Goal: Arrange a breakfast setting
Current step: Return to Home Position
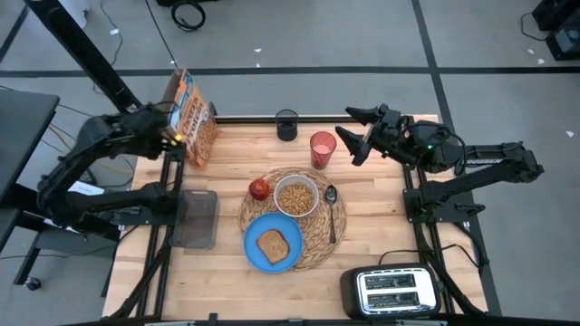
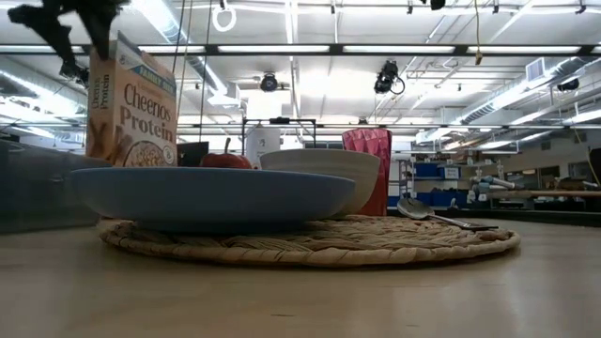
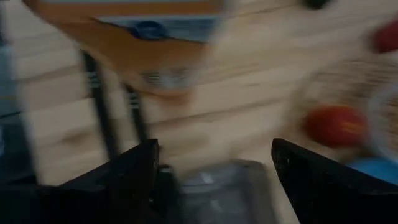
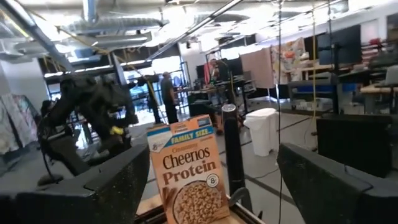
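The round straw placemat [image 1: 313, 237] lies mid-table. On it rest the blue plate [image 1: 256, 255] with the toast slice [image 1: 273, 244], the white bowl [image 1: 296, 196] filled with cereal, and the metal spoon [image 1: 332, 206]. The red apple [image 1: 260, 188] sits at the mat's left edge. The translucent red cup [image 1: 323, 148] stands just beyond the mat. My right gripper [image 1: 352, 129] hovers open and empty just right of the cup. My left gripper [image 1: 174, 138] is open and empty [image 3: 214, 149] beside the cereal box [image 1: 192, 118], above the table's left edge.
A small black cup [image 1: 287, 125] stands at the far edge. A grey clear container [image 1: 195, 218] lies left of the mat, below my left gripper. The silver toaster [image 1: 394, 292] stands at the near right corner. The cereal box stands upright at the far left.
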`<state>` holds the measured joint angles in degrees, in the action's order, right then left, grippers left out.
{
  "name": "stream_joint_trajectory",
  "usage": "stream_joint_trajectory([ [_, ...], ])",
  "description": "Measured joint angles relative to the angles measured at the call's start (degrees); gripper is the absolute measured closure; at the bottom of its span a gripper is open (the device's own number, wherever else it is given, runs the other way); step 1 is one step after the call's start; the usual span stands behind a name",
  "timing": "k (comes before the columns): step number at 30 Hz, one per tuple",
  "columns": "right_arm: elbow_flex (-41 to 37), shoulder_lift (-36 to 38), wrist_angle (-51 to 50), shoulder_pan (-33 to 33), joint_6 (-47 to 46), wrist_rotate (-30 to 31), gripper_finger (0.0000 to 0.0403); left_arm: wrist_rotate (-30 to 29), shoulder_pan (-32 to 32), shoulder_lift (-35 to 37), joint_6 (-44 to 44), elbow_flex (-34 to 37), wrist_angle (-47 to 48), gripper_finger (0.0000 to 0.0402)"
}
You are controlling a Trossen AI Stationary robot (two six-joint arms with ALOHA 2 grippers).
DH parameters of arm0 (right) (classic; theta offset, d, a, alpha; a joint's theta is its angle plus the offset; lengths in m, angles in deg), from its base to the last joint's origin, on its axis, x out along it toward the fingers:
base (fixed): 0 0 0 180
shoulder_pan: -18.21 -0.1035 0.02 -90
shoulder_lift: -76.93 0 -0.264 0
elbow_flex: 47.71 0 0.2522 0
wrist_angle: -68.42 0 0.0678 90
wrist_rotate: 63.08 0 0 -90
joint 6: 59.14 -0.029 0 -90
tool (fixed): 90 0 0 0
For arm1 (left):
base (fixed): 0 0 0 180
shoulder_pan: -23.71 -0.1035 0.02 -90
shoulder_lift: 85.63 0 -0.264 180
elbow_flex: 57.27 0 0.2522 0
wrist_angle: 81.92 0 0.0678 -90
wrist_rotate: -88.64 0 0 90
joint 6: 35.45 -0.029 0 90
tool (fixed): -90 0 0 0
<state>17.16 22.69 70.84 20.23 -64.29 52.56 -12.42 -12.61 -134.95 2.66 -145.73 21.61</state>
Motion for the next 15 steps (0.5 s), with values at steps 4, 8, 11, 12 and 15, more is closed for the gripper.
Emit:
stream_joint_trajectory([
  [4,0.0,0.6,1.9,0.0,3.5,-0.1,0.0081,8.1,0.9,1.5,-0.1,-5.8,0.2,0.0084],
  [8,0.0,1.6,3.5,-0.1,7.7,-1.2,0.0132,13.5,2.5,3.8,-1.1,-9.1,-0.8,0.0101],
  [11,0.0,2.0,3.4,-0.1,9.1,-3.2,0.0190,14.3,4.6,7.0,-5.1,-8.5,-8.3,0.0136],
  [12,0.0,1.9,3.2,-0.1,9.3,-3.8,0.0213,14.3,5.2,8.2,-6.7,-7.2,-13.1,0.0151],
  [15,0.0,1.8,1.5,-0.1,8.5,-6.1,0.0297,15.2,7.2,12.1,-7.4,-0.1,-29.3,0.0205],
])
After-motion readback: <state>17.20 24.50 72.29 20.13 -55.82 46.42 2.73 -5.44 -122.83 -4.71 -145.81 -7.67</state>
